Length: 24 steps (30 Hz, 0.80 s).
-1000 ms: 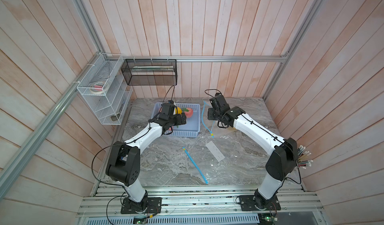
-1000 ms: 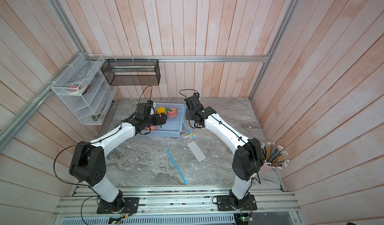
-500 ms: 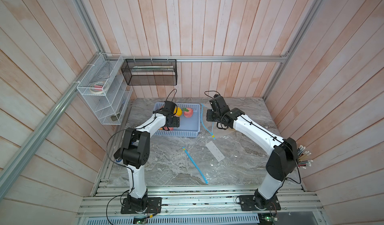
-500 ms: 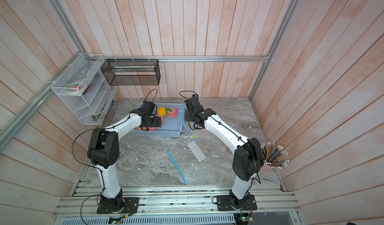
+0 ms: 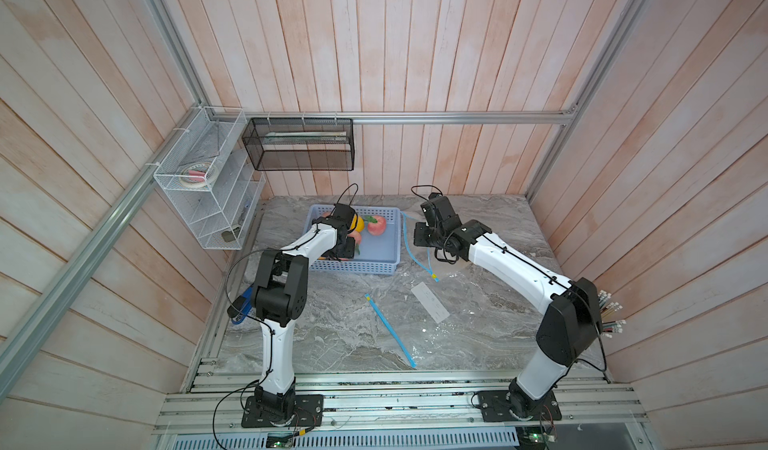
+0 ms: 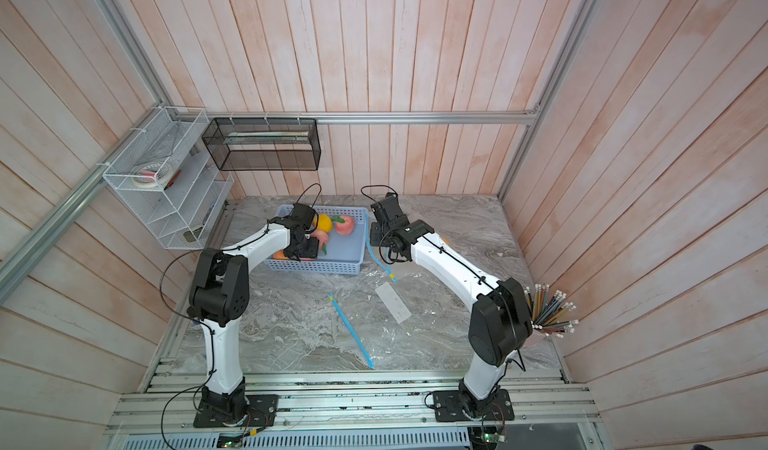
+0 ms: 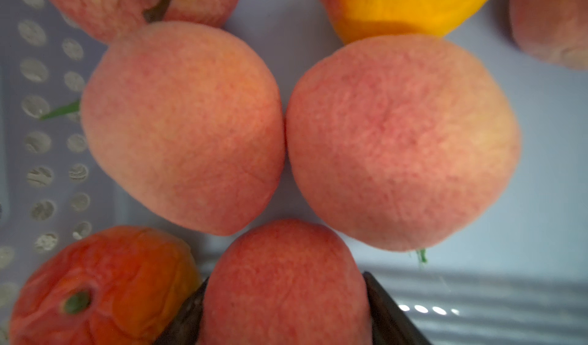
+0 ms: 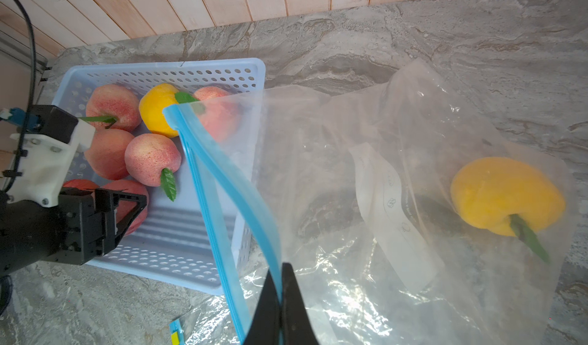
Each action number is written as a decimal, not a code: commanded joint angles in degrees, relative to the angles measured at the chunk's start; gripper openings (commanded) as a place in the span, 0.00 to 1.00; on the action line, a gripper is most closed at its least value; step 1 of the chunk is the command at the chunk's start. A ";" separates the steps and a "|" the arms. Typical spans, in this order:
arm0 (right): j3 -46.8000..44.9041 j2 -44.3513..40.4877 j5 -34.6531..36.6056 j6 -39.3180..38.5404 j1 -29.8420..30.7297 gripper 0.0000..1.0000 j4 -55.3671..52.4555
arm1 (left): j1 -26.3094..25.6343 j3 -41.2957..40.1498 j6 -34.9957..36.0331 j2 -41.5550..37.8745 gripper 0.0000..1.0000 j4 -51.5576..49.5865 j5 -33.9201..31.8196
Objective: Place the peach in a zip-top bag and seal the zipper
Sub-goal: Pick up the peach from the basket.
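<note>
Was standing right next to the rig for this bit. The left fingers [image 7: 385,314] were down inside the blue basket [image 8: 178,72], partly closed around a peach [image 7: 286,263]. One dark finger sat against each flank, so the fruit was pinched between them. That peach sat low in the basket, touching a second peach [image 7: 181,127] and a third peach [image 7: 401,143], with an orange-red fruit [image 7: 95,286] just beside it. Couldn't tell whether it was resting on the basket floor or already a hair off it.

The right fingers [image 8: 296,305] were clamped completely shut on the blue zipper strip [image 8: 222,174] of the zip-top bag [image 8: 350,168]. They held that edge up in the air just beside the basket wall on the right arm's side. The rest of the bag draped down onto the desk [image 5: 332,344], white label [image 8: 391,213] showing. A yellow fruit [image 8: 506,197] showed through the plastic, but I honestly couldn't tell if it was inside the bag or under it.

In both top views the left arm [image 5: 307,240] reached into the basket over its left side, and the right arm [image 5: 511,261] sat alongside it. Another blue strip [image 5: 390,329] lay flat on the desk, nearer the front.
</note>
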 commanded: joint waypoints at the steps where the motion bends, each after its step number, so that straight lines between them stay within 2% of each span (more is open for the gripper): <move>1: -0.90 -2.30 -0.34 0.50 0.04 0.00 0.80 | 0.01 0.00 -0.21 -2.16 0.62 1.23 0.23; 9: -2.13 -5.23 -1.87 0.81 -0.81 0.00 2.08 | 0.01 -9.51 -1.06 -17.05 0.62 11.35 5.83; 15: -4.39 -8.42 -4.88 1.37 -1.94 0.00 4.77 | -0.33 -19.33 -3.47 -30.66 0.61 21.47 15.70; 24: -6.22 -10.97 -8.61 1.58 -3.08 0.00 7.00 | -6.09 -32.61 -9.65 -45.14 0.61 39.04 22.56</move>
